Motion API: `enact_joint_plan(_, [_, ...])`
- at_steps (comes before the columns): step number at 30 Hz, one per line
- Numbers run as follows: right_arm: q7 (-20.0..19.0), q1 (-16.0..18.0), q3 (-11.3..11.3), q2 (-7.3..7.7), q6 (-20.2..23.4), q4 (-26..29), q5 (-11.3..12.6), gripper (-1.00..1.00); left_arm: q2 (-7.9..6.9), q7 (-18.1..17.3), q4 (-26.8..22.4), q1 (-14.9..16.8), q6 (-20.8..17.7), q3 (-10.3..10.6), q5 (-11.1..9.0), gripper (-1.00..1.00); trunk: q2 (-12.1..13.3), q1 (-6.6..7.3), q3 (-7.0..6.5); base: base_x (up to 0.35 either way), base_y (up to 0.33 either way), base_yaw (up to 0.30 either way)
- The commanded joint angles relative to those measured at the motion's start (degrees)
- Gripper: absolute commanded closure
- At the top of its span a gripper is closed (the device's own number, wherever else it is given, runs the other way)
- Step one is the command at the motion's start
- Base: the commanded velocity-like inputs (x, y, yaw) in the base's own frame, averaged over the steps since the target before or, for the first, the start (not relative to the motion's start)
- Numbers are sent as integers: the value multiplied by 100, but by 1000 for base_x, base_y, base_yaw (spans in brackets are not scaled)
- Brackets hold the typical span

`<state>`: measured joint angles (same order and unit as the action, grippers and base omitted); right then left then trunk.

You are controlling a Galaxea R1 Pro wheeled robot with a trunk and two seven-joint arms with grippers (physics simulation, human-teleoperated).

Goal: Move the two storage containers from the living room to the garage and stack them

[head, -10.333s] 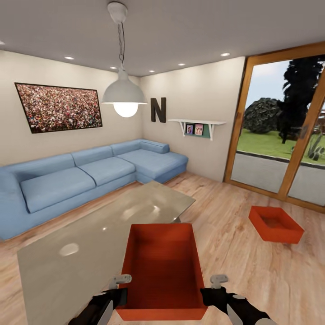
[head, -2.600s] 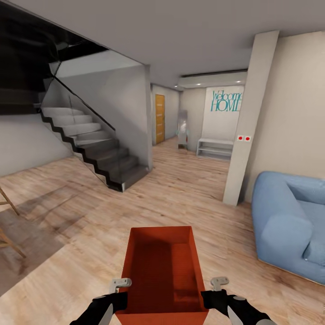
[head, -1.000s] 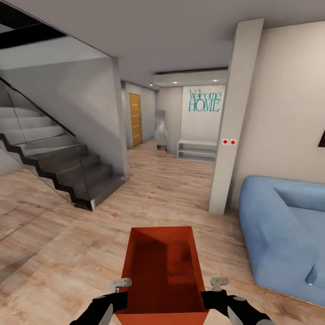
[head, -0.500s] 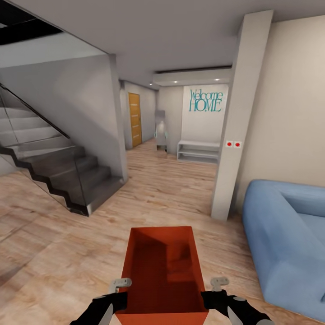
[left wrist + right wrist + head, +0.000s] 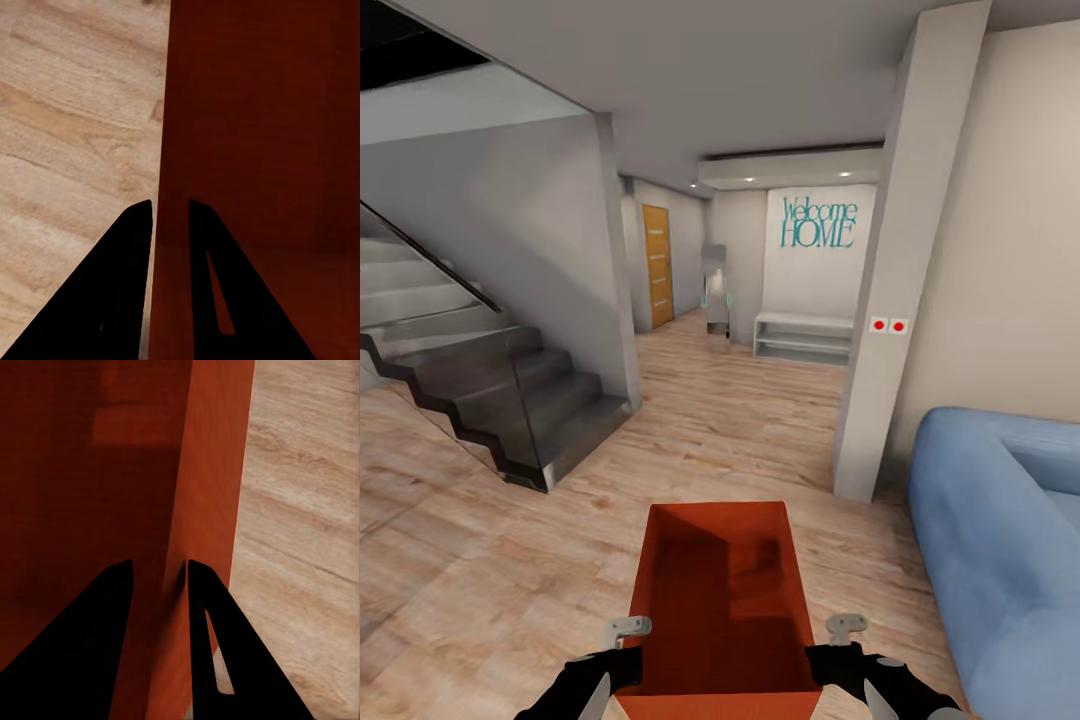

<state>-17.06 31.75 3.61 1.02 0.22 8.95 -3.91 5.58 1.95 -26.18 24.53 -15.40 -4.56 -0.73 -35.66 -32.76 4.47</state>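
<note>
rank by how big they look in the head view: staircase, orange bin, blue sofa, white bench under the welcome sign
1. staircase, largest
2. blue sofa and orange bin: look about alike, and both are cut by the frame edge and near the camera, so unranked
3. white bench, smallest, though farthest away

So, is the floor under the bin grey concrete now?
No, the floor around the bin is light wood planks in the head view, with stairs and a blue sofa nearby.

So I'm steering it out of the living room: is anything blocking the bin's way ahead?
Nothing visible stands directly ahead of the storage container. The staircase flanks the wood floor on the left; the pillar and blue sofa stand on the right.
</note>
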Motion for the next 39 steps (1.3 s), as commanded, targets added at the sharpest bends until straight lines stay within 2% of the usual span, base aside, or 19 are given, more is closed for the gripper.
enact_joint_plan(1, [-16, 7, -71, 3, -110, 89, -9, 100, -190, 131, 8, -1, -42, 26, 99, 100, -9, -5, 11, 325, 0, 0])
enact_joint_plan(39, [-17, 7, -71, 3, -110, 89, -5, 100, -181, 131, 10, -1, -42, 34, 99, 100, -9, -5, 11, 325, 0, 0])
